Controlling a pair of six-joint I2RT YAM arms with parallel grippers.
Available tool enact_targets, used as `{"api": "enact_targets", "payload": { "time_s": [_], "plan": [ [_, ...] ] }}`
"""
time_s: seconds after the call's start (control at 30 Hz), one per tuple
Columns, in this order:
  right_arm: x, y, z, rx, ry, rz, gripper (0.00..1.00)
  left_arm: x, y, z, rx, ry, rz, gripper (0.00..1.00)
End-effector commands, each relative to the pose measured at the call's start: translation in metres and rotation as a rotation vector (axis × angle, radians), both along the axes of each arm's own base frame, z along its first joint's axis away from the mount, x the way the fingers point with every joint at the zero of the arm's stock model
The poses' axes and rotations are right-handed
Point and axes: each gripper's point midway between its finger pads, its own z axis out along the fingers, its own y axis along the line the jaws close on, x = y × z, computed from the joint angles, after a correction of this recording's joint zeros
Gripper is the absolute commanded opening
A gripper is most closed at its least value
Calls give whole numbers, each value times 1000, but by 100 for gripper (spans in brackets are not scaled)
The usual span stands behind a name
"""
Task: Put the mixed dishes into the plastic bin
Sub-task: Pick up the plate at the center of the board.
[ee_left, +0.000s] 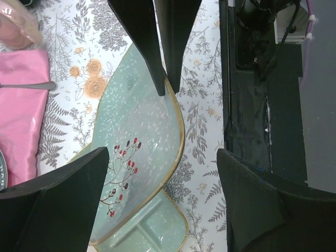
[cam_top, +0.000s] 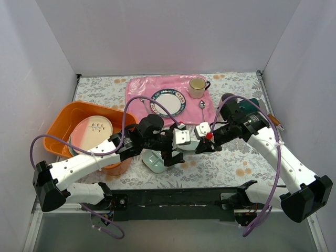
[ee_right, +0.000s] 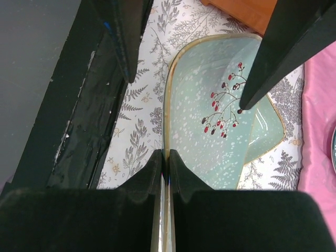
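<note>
Item: pale green plate, glazed, white-speckled, gilt-edged, round-cornered, with a red berry sprig painted on its face. It is hanging above the front of the floral bench (cam_top: 231,163), near the orange plastic bin (cam_top: 63,113). My right gripper (ee_right: 165,157) is clenching the gilt rim, holding the whole plate up, seemingly since so shallow a dish is offering no other purchase. My left gripper (ee_left: 161,155) is standing released and wide, straddling the same rim and grasping nothing, probably preparing to take over. The bin, smooth-walled, is holding a cream plate (cam_top: 94,128).
</note>
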Motion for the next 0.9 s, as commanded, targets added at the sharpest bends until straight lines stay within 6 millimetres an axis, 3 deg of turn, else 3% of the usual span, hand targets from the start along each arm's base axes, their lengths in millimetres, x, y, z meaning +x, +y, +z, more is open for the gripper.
{"api": "enact_targets", "payload": {
  "time_s": [0.0, 0.07, 0.23, 0.33, 0.57, 0.8, 0.87],
  "plan": [
    [-10, 7, 45, 155, -139, 100, 1, -11, 3, 10, 3, -33, -83, 79],
    [-12, 6, 45, 162, -156, 122, 1, -12, 3, 9, 8, -34, -91, 67],
    [-15, 8, 50, 186, -162, 140, 1, -12, 4, 8, 23, -35, -97, 60],
    [-16, 9, 50, 193, -158, 148, 1, -10, 3, 7, 30, -38, -98, 46],
    [-13, 11, 51, 198, -141, 139, 1, -10, 4, 3, 70, -21, -99, 0],
    [1, 14, 47, 177, -91, 48, 2, -9, 13, 14, 48, -51, -66, 0],
    [9, 16, 48, 179, -67, 5, 11, -9, 14, 20, 33, -64, -57, 0]
  ]
}}
